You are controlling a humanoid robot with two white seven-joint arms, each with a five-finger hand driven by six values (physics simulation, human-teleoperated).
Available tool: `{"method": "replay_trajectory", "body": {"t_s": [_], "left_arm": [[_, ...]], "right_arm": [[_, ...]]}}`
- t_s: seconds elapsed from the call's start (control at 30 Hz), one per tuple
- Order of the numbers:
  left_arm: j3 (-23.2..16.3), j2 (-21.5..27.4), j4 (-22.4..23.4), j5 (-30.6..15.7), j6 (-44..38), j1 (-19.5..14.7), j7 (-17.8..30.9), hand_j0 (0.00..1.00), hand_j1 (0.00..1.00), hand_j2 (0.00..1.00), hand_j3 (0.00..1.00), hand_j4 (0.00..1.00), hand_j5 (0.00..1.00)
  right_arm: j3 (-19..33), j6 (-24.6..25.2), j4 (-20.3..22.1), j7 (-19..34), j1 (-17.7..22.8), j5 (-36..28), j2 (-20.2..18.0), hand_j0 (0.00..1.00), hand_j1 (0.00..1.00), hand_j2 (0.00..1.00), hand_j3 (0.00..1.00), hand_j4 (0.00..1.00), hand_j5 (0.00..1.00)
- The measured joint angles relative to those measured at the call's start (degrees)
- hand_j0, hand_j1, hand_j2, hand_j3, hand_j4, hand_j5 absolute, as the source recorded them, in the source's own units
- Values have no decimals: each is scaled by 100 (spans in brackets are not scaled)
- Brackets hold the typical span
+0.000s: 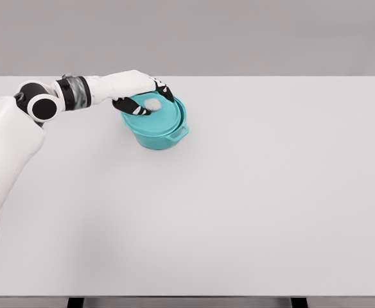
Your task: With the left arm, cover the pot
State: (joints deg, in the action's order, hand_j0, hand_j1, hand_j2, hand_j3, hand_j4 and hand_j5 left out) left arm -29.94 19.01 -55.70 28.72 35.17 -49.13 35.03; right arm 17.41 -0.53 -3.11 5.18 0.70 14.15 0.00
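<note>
Head view, looking down on my workspace: my left robot hand [144,97] reaches in from the left side and sits over a teal pot [156,128], its dark fingers [131,106] curled around the pale knob [153,102] in the middle of the teal lid [154,114]. The grip looks closed on that knob. The lid lies across the mouth of the pot, though it seems tilted or slightly off centre, with the pot's rim showing along the right side. A small handle [182,133] sticks out at the pot's lower right. The pot stands on a plain white tabletop [271,205], toward the far left of its surface. My right arm is not visible.

I judge this to be the placing step, near its end. Next I would need to settle the lid level on the rim, then loosen my fingers and lift away without dragging the lid askew.
</note>
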Motion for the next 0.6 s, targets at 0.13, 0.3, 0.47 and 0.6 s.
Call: {"method": "replay_trajectory", "body": {"t_s": [0.13,0.3,0.47,0.6], "left_arm": [[4,6,-4,-13,0,18,0,81,81,81,81,81,81],[8,12,-7,-32,0,18,0,81,81,81,81,81,81],[11,13,-8,-41,0,18,0,81,81,81,81,81,81],[12,14,-13,-45,0,9,0,84,84,84,84,84,84]], "right_arm": [[0,0,0,0,0,0,0,100,100,100,100,100,100],[0,0,2,0,0,0,0,100,100,100,100,100,100],[0,0,3,0,0,0,0,100,100,100,100,100,100],[0,0,2,0,0,0,0,100,100,100,100,100,100]]}}
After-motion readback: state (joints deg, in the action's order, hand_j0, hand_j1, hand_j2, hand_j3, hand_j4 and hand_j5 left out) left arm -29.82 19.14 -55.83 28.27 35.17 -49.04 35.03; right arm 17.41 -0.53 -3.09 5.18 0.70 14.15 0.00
